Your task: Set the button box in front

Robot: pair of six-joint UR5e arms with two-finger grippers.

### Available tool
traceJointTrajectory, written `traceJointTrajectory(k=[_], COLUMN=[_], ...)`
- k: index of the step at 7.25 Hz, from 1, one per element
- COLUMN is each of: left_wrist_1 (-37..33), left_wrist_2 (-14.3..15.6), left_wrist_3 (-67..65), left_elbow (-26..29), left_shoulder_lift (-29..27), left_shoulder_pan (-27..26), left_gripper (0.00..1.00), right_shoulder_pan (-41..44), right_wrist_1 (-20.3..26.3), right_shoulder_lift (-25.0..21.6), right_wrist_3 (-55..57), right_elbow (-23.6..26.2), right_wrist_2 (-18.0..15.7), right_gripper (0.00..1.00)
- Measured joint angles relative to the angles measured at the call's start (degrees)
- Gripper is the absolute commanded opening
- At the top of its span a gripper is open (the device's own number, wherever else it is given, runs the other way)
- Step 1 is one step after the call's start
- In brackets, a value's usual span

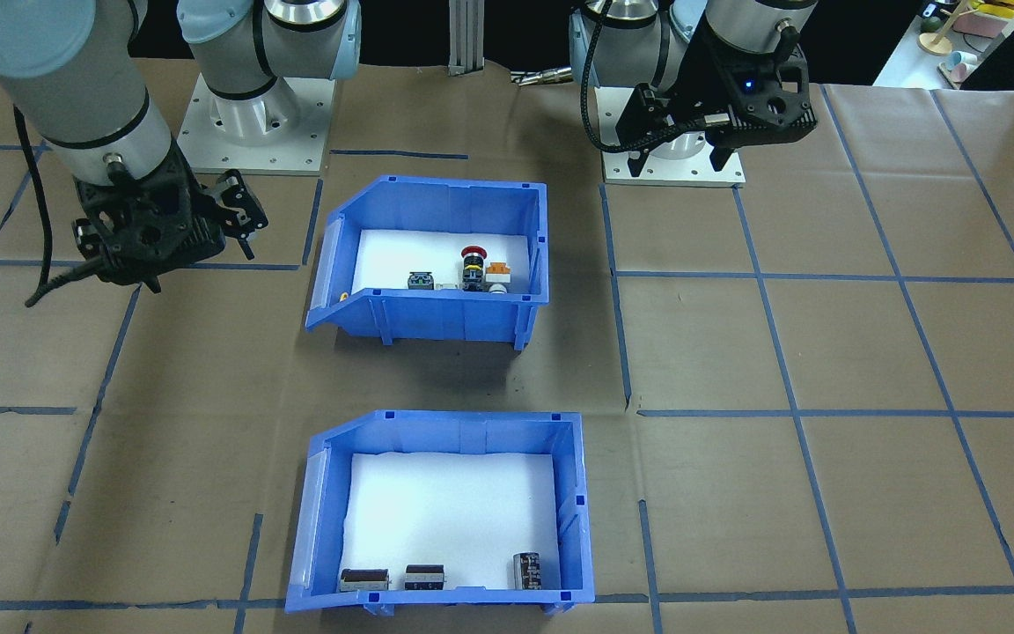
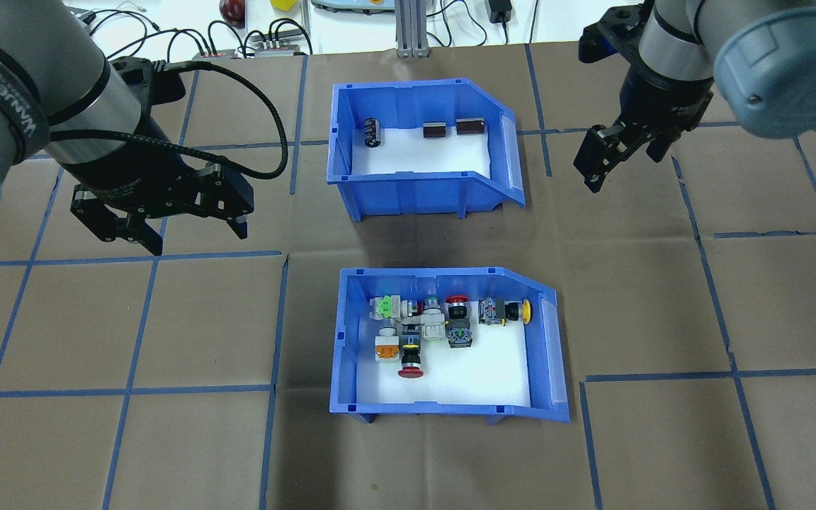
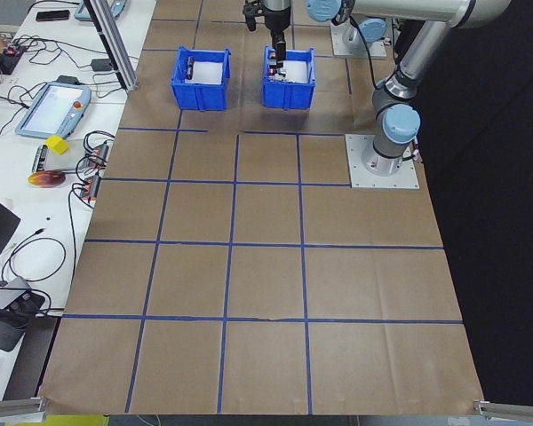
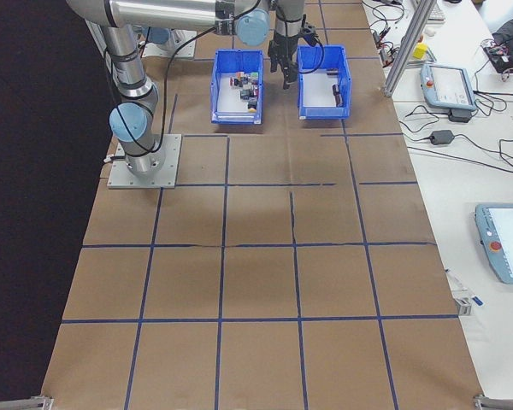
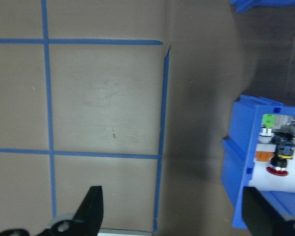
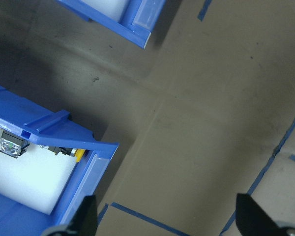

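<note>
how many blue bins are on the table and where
2. The button box sits nearer the robot, holding colourful switches; the other blue bin lies directly beyond it, holding a few dark parts.

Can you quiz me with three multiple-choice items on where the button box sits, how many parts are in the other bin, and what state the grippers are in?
1. Where does the button box sit relative to the other blue bin?
A. Nearer the robot
B. Farther from the robot
C. Stacked on top of it

2. How many dark parts lie in the other blue bin?
A. One
B. Three
C. Six

3. What state are the left gripper and right gripper in?
A. Both shut on a bin wall
B. Left holds a button, right open
C. Both open and empty

Answers:
1. A, as the overhead view shows it in the row closer to the robot's side.
2. B, two dark blocks and one cylinder rest on the white liner.
3. C, each wrist view shows spread jaws with only table between them.
</note>
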Motion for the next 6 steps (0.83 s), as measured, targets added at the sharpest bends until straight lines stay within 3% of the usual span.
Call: traceJointTrajectory(k=[3, 6], left_wrist_1=[-6.2, -4.6], left_wrist_2=[-3.7, -6.0], left_wrist_3=[-24.7, -56.7], left_elbow=[-0.4, -5.0], left_shoulder_lift=[3.1, 3.7], left_shoulder_pan=[-5.0, -14.4], left_gripper=[0.99, 0.99], right_shoulder_pan=[4.6, 11.3], right_wrist_1=[-0.7, -0.8], right_shoulder_lift=[8.6, 17.4], right_wrist_3=[-21.0, -32.7], right_elbow=[-8.9, -18.3], right_wrist_2=[0.1, -0.2], right_gripper=[1.0, 1.0])
